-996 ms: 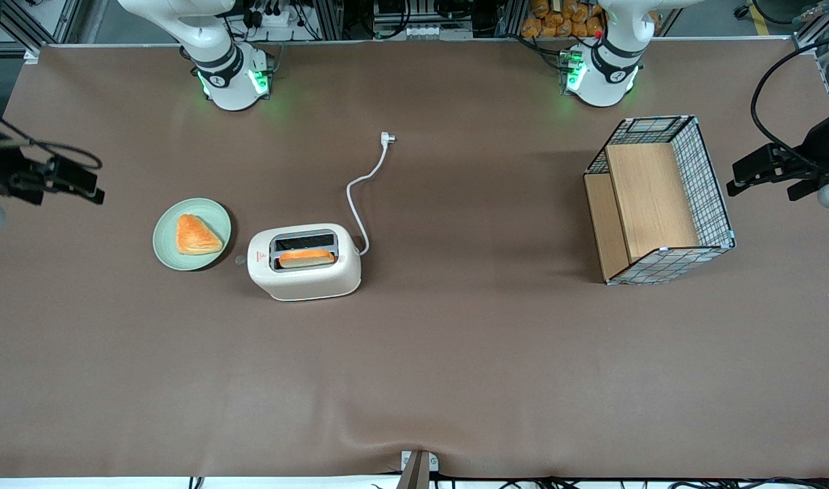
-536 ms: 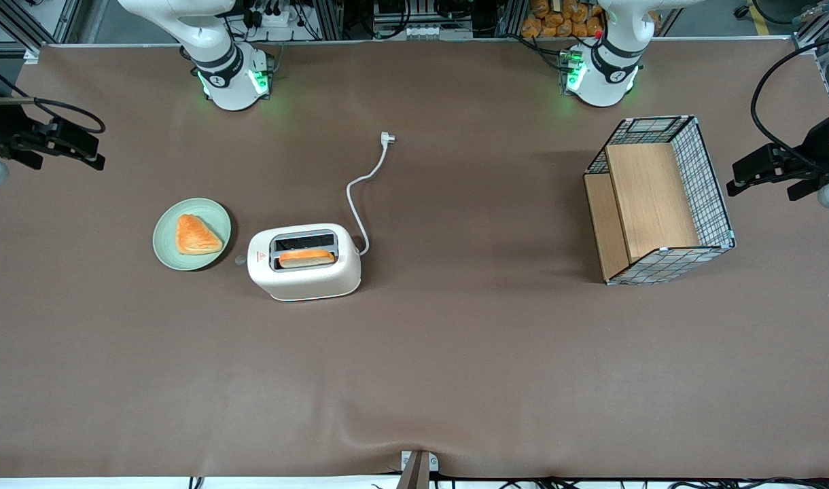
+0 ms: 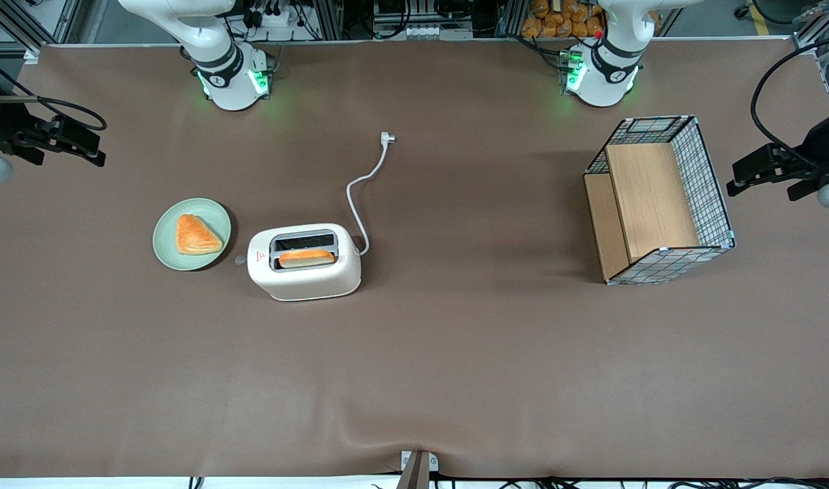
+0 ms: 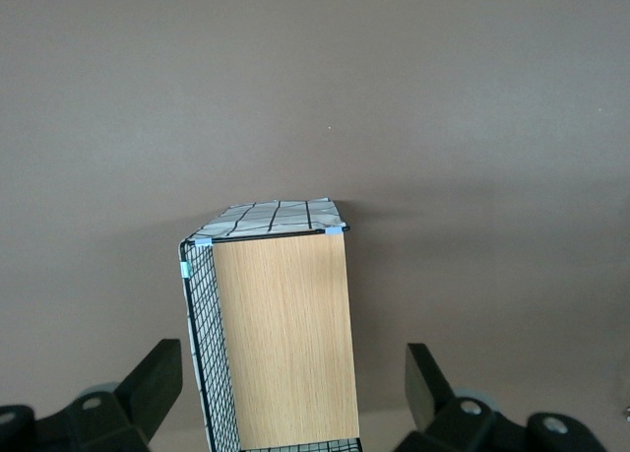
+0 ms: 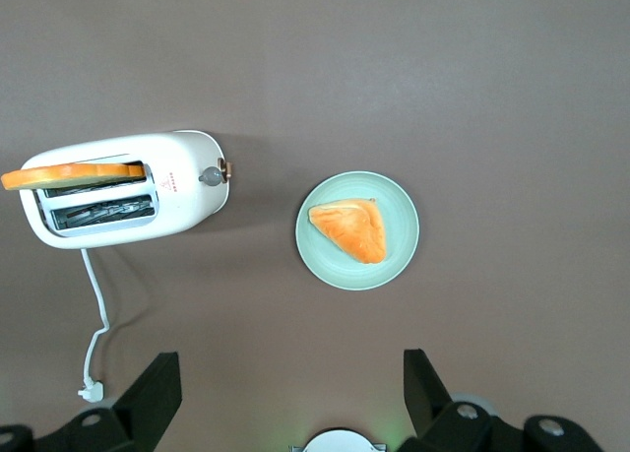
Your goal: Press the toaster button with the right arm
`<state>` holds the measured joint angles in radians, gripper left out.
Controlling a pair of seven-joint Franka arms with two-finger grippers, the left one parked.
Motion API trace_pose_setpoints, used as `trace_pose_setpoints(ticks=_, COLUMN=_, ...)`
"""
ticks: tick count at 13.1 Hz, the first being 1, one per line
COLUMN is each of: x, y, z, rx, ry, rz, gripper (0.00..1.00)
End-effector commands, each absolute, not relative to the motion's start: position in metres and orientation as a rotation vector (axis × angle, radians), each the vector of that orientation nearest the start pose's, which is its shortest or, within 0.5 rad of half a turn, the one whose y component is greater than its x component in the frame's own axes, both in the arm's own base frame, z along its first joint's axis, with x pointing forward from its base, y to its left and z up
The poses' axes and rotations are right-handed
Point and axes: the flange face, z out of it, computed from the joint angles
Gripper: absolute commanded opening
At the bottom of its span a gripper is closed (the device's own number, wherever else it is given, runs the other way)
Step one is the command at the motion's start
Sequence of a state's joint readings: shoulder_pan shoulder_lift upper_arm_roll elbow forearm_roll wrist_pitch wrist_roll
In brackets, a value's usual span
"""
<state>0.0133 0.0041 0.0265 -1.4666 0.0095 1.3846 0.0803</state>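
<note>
- Toaster (image 3: 304,261) is sitting on the brown table (image 3: 455,367) in the front view, somewhat toward the working arm's end, with an orange slice of toast (image 3: 306,257) standing in the slot nearer the camera.
- The toaster button (image 3: 240,259) is sticking out of the narrow end by the red triangle label, pointing at a green plate (image 3: 166,255) just beside it. The plate is carrying a triangular pastry (image 3: 197,235).
- The white power cord (image 3: 363,190) is curling away from the toaster, farther from the camera, and its plug (image 3: 387,138) is lying loose on the table.
- The right arm (image 3: 214,61) is holding its jaws out at the working arm's end of the table, farther from the camera than the plate and well apart from the toaster.
- A wire basket (image 3: 710,176) with wooden boards is lying toward the parked arm's end.
- In the right wrist view, the two black fingers (image 5: 148,398) are standing wide apart and gripping nothing. They are hanging above the table, with the toaster (image 5: 177,191), its grey toaster button (image 5: 210,176), the toast (image 5: 74,175) and the plate (image 5: 340,270) with its pastry (image 5: 349,228) all below and clear of them.
- In the left wrist view, only the basket (image 4: 281,334) is showing on the table.
</note>
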Motion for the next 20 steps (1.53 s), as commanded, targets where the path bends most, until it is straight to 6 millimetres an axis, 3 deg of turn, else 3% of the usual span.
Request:
trace_pose_setpoints(ticks=1, x=0.521, y=0.019, z=0.653, rx=-3.159, ry=0.085, rz=0.102, gripper=1.00)
trace_pose_setpoints(ticks=7, x=0.525, y=0.015, z=0.641, rx=-3.171, ry=0.081, rz=0.087, gripper=1.00)
trace_pose_setpoints(ticks=20, x=0.530, y=0.014, z=0.646, rx=-3.176, ry=0.070, rz=0.070, gripper=1.00)
